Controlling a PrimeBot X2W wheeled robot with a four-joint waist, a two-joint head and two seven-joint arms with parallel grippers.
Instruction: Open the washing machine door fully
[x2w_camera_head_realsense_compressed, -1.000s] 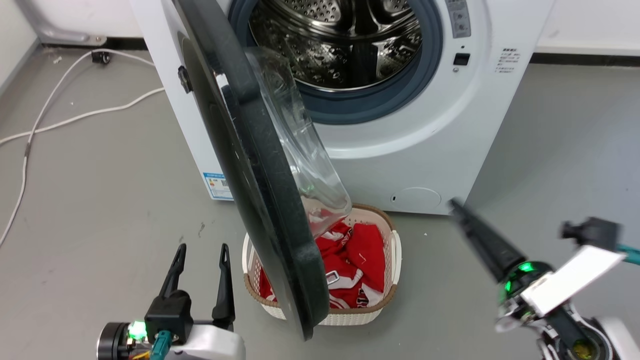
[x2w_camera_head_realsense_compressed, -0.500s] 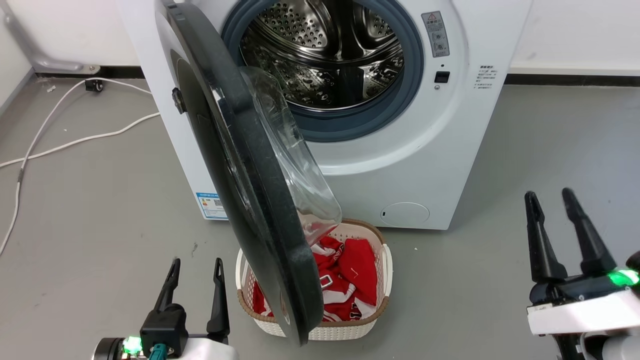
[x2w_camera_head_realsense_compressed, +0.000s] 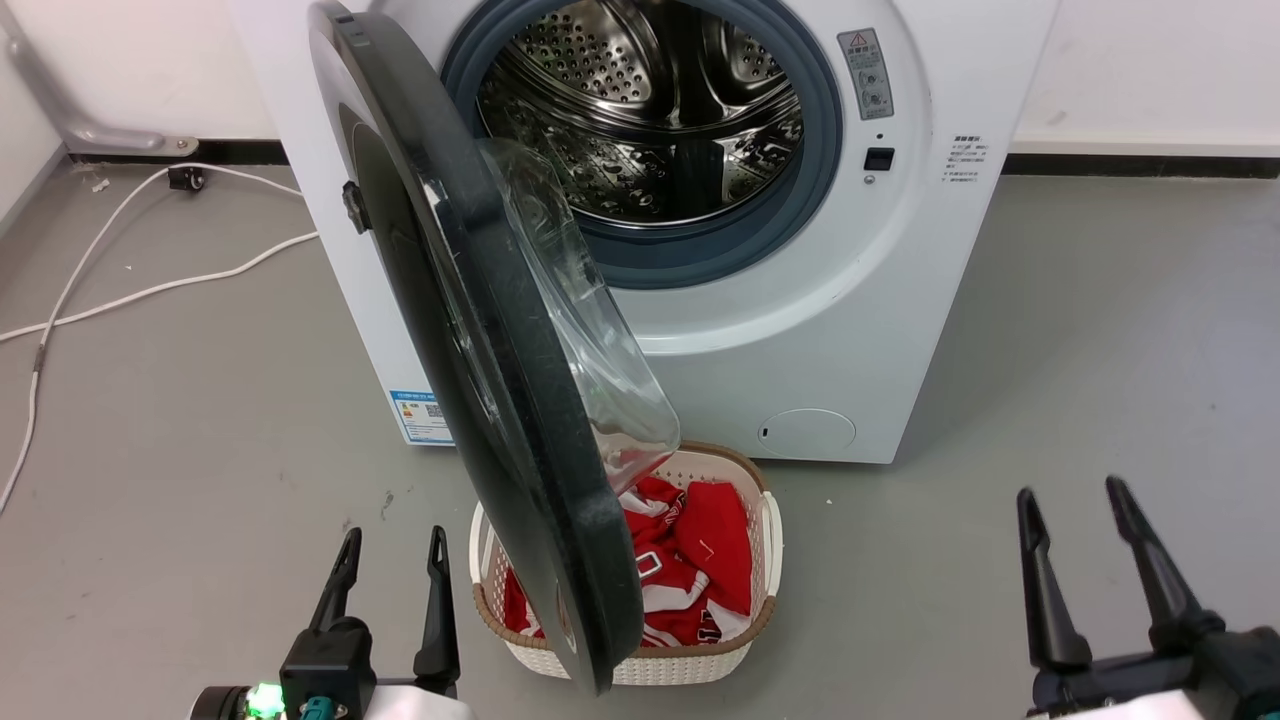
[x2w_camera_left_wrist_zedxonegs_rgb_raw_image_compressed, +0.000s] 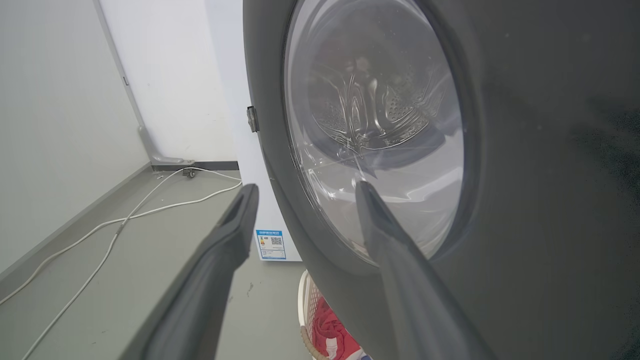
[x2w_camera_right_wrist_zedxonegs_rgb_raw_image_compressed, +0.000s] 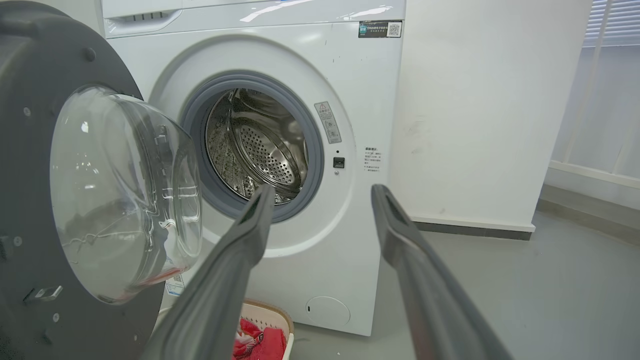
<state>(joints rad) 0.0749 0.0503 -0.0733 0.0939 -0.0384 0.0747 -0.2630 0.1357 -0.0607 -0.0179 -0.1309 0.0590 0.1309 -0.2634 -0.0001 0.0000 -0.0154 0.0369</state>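
The washing machine door (x2w_camera_head_realsense_compressed: 470, 330), round and glossy black with a clear glass bowl (x2w_camera_head_realsense_compressed: 590, 350), stands swung out edge-on toward me, hinged at the machine's left. Its outer face (x2w_camera_left_wrist_zedxonegs_rgb_raw_image_compressed: 525, 175) looms close in the left wrist view, and its inner side with the bowl (x2w_camera_right_wrist_zedxonegs_rgb_raw_image_compressed: 120, 195) shows in the right wrist view. The steel drum (x2w_camera_head_realsense_compressed: 640, 110) is exposed. At the lower left my left gripper (x2w_camera_head_realsense_compressed: 392, 545) stands open, just left of the door's lower edge and holding nothing. My right gripper (x2w_camera_head_realsense_compressed: 1072, 500) is open at the lower right, well clear of the door.
A white basket (x2w_camera_head_realsense_compressed: 765, 530) of red clothes sits on the grey floor under the door's lower edge. White cables (x2w_camera_head_realsense_compressed: 150, 290) trail across the floor at the left. A white wall (x2w_camera_right_wrist_zedxonegs_rgb_raw_image_compressed: 475, 100) rises to the right of the machine.
The right gripper has swung from a tilted pose at the right to fingers-up and dropped lower in view. The camera has shifted, showing more of the drum. The door stands much the same.
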